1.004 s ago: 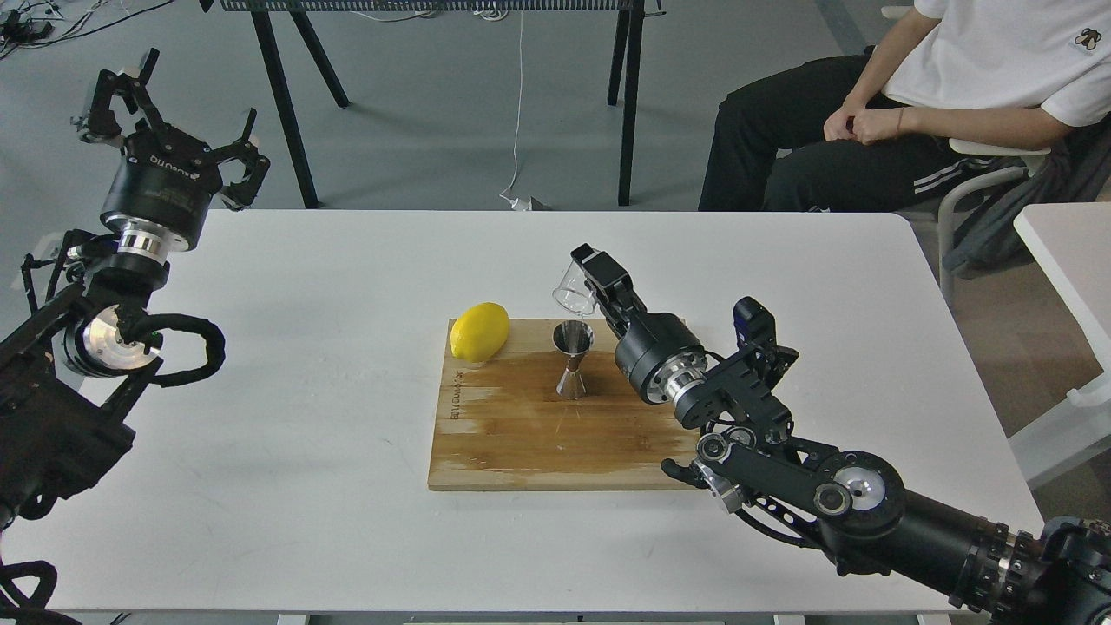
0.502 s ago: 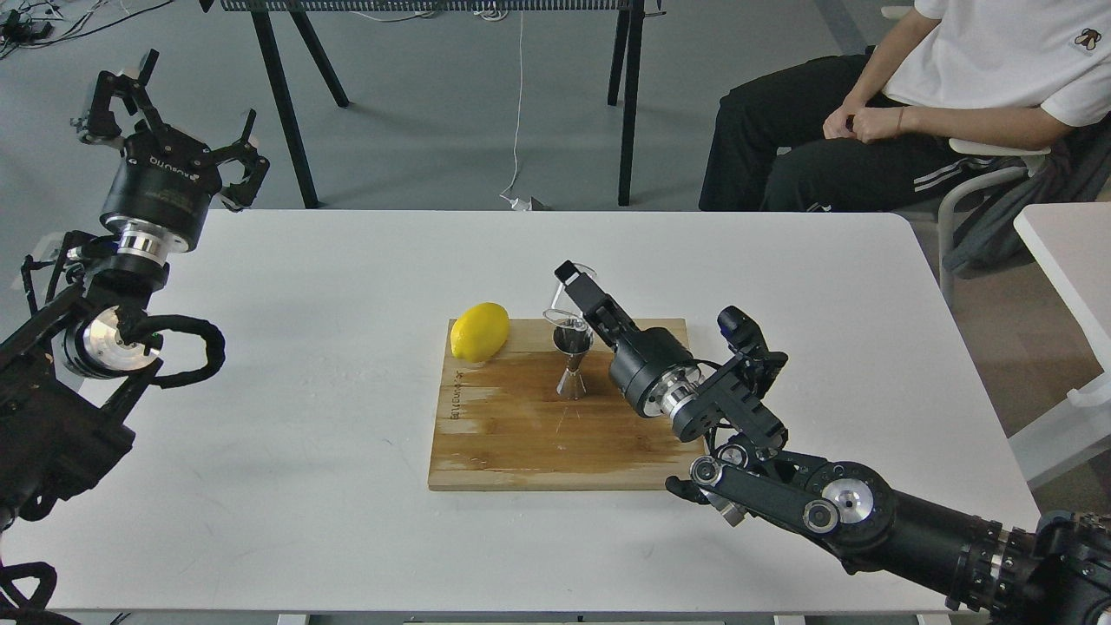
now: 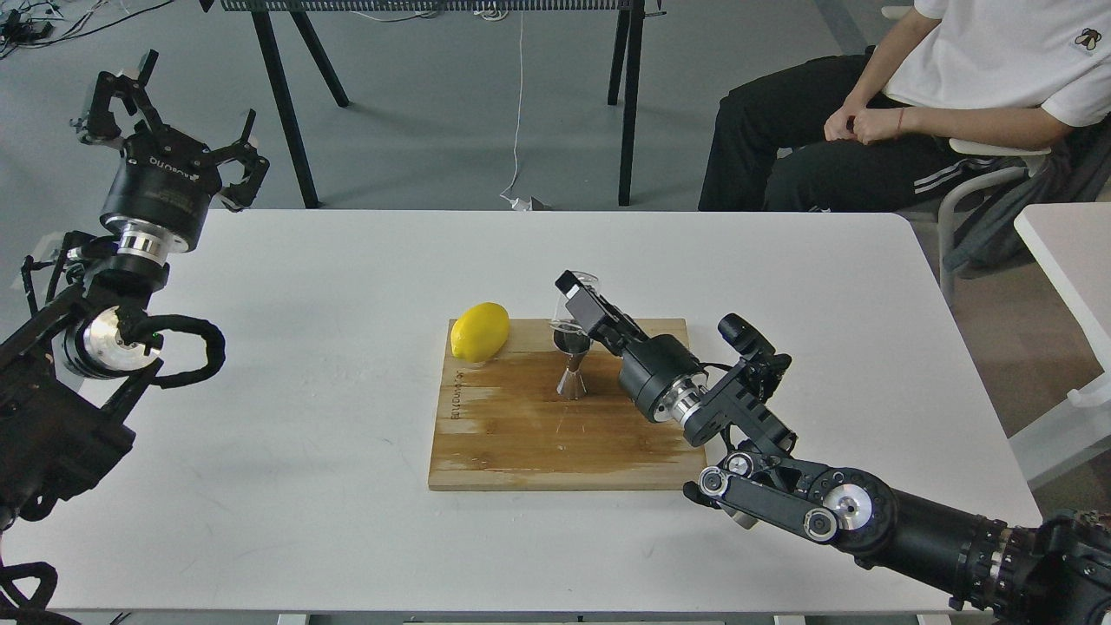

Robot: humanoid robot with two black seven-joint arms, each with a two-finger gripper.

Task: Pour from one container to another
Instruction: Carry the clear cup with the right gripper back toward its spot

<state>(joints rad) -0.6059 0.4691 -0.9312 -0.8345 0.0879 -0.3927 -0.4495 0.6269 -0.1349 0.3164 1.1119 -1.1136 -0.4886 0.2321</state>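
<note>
Pouring underway: right gripper (image 3: 580, 299) pinches the glass cup (image 3: 575, 305) tipped over the jigger (image 3: 572, 360) near the cutting board's (image 3: 521, 434) far edge; left gripper (image 3: 165, 121) idles spread. Next, judge it emptied, then right it slowly.

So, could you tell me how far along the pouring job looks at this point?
Done: the right gripper has the glass cup lifted. In hand: the cup is tipped mouth-down over the steel jigger on the cutting board. Left: finishing the pour and setting the cup down. The left gripper is open and idle.
</note>
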